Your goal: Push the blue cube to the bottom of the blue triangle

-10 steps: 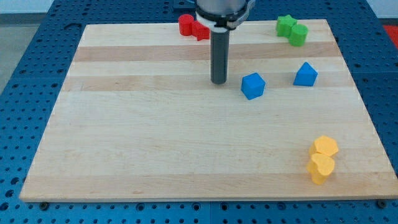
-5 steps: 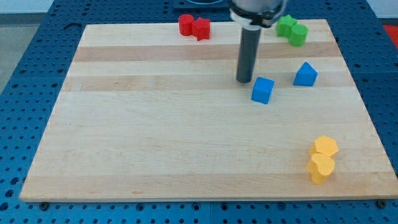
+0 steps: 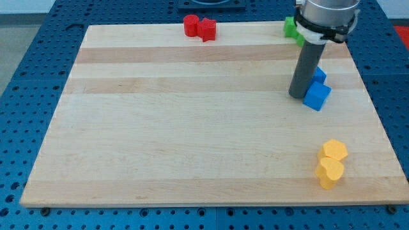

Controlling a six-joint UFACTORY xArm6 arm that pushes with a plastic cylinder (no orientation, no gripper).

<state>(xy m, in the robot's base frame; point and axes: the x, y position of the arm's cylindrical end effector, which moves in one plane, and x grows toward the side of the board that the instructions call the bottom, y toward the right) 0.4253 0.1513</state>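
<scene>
— Jaws? None on this arm; it ends in a straight dark rod, so nothing is held. My tip (image 3: 298, 96) is down on the wooden board (image 3: 192, 140), touching or just beside the left face of the blue cube (image 3: 317, 96).

— Where does that cube lie?

— Toward the view's right, in the upper half of the board. It sits directly below the blue triangle (image 3: 319, 75), close enough that they look to be touching, though the rod covers part of the triangle, so I cannot tell for sure.

— What else is on the board?

— 2 red blocks (image 3: 199, 27) are pressed together at the view's top, left of the rod; their shapes are hard to make out. 2 green blocks peek out behind the rod's housing at the top right, mostly hidden. 2 yellow blocks (image 3: 331, 163) are stacked close near the bottom right, well apart from the blue pair. The upper 1 looks hexagonal, the lower 1 heart-like.
</scene>
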